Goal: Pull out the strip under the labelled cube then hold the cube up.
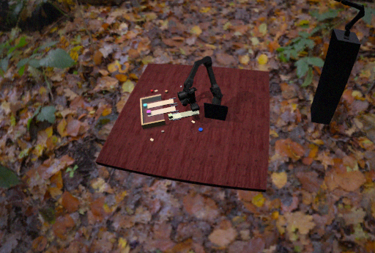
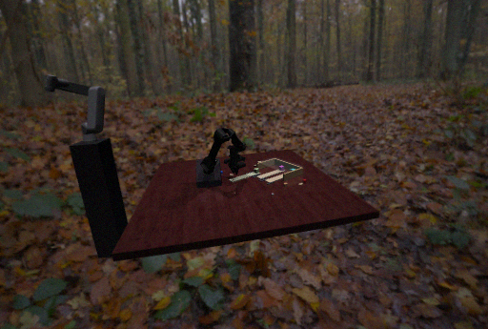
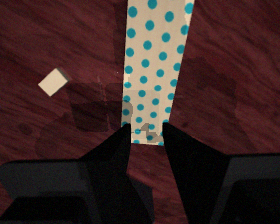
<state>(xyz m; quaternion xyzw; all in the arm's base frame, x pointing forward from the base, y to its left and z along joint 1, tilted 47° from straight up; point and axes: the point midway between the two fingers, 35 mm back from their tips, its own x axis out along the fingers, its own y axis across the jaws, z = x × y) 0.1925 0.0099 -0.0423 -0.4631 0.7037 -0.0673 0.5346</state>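
Observation:
My gripper [image 1: 196, 108] [image 2: 234, 172] [image 3: 146, 127] is partly open, its fingertips apart on either side of the near end of a pale strip with teal dots [image 1: 186, 114] [image 2: 244, 176] [image 3: 147, 64]. That strip lies outside the tray, in front of its open side. A green cube [image 1: 171, 116] [image 2: 256, 170] is at its far end. A magenta cube [image 1: 149, 112] [image 2: 281, 167] is at the inner end of a second strip [image 1: 164, 111], and a teal cube [image 1: 145, 105] [image 2: 293, 170] at that of a third strip [image 1: 161, 103]. No label can be read on any cube.
The walled tray [image 1: 154, 125] [image 2: 296, 173] holds the inner ends of the other two strips. A small cream block [image 3: 53, 82] [image 1: 193, 122] lies beside the dotted strip. A blue piece [image 1: 200, 129] and a red piece [image 1: 151, 90] lie on the table. A second arm stands on a black pillar [image 1: 335, 78] [image 2: 99, 196].

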